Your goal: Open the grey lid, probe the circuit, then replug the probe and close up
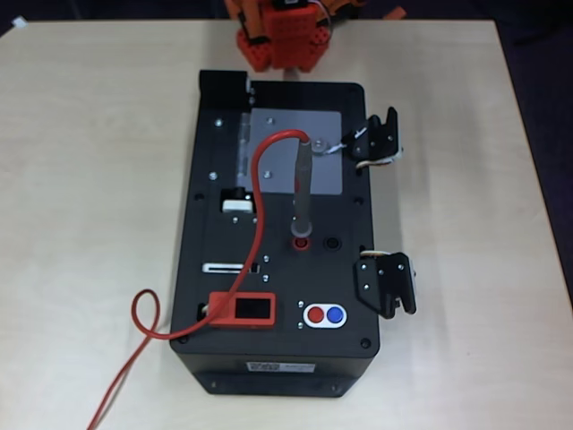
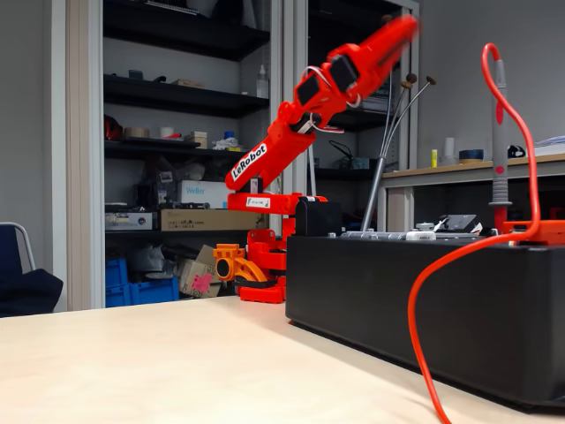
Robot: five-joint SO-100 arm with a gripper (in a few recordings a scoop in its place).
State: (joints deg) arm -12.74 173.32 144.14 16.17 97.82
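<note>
Black plastic makes up the box (image 1: 277, 233) that sits in the middle of the pale wooden table (image 1: 89, 179), and everything else here is placed against it. In the overhead view the grey lid (image 1: 327, 148) lies flat and closed on the far part of the box top, toward the arm's base; its knob cannot be picked out. The circuit is hidden from sight.

The probe (image 1: 303, 184) stands upright with its dark tip plugged into the red socket (image 1: 301, 242) near the middle of the box top, just beside a black socket (image 1: 333, 243). From the probe's rear end the red cable (image 1: 260, 193) arches over the lid's left edge, runs down the box top past the red module (image 1: 244, 310) at the near left corner, then drops off the box and loops on the table. In the fixed view the probe (image 2: 500, 141) rises well above the box (image 2: 424, 309), its cable (image 2: 441, 291) hanging down the box's side.

Two black latches (image 1: 376, 141) (image 1: 387, 283) hang off the right edge of the box, and a red-and-blue button pair (image 1: 324, 314) sits near the front.

The orange-red arm (image 2: 305, 115) reaches up and away from the box in the fixed view; its gripper end is blurred, but the fingers are closed.
</note>
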